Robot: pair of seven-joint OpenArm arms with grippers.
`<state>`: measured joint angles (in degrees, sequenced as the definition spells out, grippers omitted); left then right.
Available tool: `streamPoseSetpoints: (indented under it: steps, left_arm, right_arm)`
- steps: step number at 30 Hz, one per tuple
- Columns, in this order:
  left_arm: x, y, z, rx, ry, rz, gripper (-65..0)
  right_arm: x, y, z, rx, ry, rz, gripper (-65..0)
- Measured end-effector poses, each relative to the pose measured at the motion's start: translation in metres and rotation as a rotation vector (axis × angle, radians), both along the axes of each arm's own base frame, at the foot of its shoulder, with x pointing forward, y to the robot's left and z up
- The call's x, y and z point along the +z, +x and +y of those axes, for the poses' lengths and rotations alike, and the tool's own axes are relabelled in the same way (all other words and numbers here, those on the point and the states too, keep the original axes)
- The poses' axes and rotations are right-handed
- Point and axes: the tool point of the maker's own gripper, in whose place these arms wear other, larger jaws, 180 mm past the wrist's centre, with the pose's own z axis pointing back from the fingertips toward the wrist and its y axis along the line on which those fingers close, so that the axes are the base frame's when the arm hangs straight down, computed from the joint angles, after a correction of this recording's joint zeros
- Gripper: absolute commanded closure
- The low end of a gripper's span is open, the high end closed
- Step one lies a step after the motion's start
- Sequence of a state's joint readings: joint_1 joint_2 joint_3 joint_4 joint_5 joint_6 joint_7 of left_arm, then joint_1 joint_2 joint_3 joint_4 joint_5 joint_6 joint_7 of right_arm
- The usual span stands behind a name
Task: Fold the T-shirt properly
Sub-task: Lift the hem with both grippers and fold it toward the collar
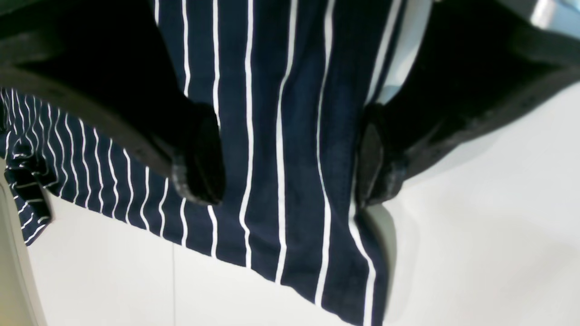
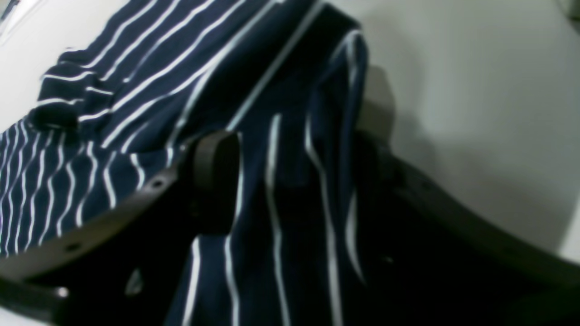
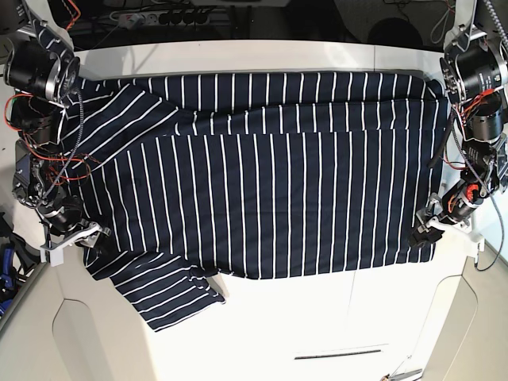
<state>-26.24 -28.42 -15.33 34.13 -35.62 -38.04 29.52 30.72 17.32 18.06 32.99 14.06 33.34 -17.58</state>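
The T-shirt (image 3: 270,190), dark navy with thin white stripes, lies spread across the white table (image 3: 317,317), one sleeve sticking out at the front left (image 3: 171,294). My left gripper (image 3: 422,236) is at the shirt's front right corner. In the left wrist view its open jaws (image 1: 287,158) straddle the T-shirt's (image 1: 281,90) edge strip, fingertips (image 1: 199,158) down on the cloth. My right gripper (image 3: 94,242) is at the left edge near the sleeve. In the right wrist view it (image 2: 294,172) is open around a raised fold of T-shirt (image 2: 136,68); cloth partly hides its right finger.
A power strip (image 3: 159,16) and cables lie behind the table's back edge. Red and black wires hang along the arm on the left (image 3: 40,159). Blue items (image 3: 6,266) sit past the left table edge. A thin dark slot (image 3: 337,354) marks the table front.
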Motion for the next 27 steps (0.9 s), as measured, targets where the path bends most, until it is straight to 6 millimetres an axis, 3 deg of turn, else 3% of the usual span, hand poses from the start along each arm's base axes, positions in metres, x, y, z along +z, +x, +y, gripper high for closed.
streamPoseSetpoints:
  steps: [4, 7, 10, 15, 22, 27]
  left_arm:
    - [0.0, 0.0, -0.001, 0.0, -0.001, 0.0, -46.7]
    - [-0.001, 0.0, -0.002, -0.002, -0.001, 0.002, -35.5]
    - [-0.004, -0.001, -0.005, -0.01, -0.003, 0.012, -19.2]
    - [-0.005, -0.001, -0.007, -0.018, -0.002, 0.02, -7.7]
    - [0.002, -0.001, -0.013, -0.077, 0.031, 0.05, 0.0]
    - [0.029, 0.007, -0.014, -0.148, 0.093, 0.023, 0.0]
  right_arm:
    - [0.0, 0.0, 0.0, 0.001, 0.0, -0.001, -37.1]
    - [0.0, 0.0, -0.001, 0.002, -0.001, 0.001, -36.0]
    - [-0.001, -0.002, -0.001, 0.011, -0.009, 0.009, -24.9]
    - [-0.006, -0.005, -0.002, 0.028, -0.041, 0.029, -1.2]
    - [-0.003, -0.006, -0.009, 0.039, -0.067, 0.041, 0.0]
    - [0.003, -0.012, -0.019, 0.063, -0.104, 0.097, 0.0]
